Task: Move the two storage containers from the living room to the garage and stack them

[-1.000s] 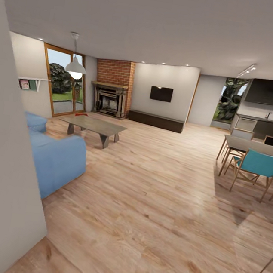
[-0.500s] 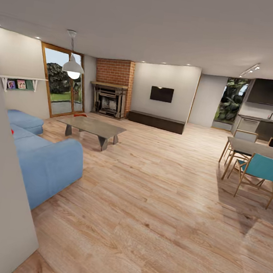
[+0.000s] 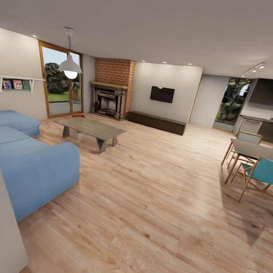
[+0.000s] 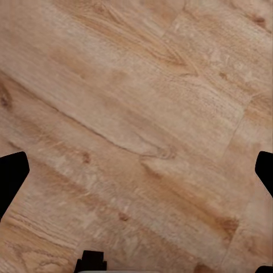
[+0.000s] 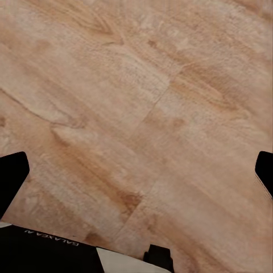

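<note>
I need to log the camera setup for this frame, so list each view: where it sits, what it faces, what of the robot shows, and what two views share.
Head view: on the robot's head, looking across the living room at the blue sofa, low table and brick fireplace.
Left wrist view: on the left arm, aimed down at the wood plank floor; the left end effector has dark fingertips wide apart.
Right wrist view: same, with the right end effector open.
Shared: both wrist views show bare plank floor.

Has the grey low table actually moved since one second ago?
No. The low table keeps its place before the brick fireplace and beside the blue sofa; the whole picture shifted, so the camera moved.
</note>
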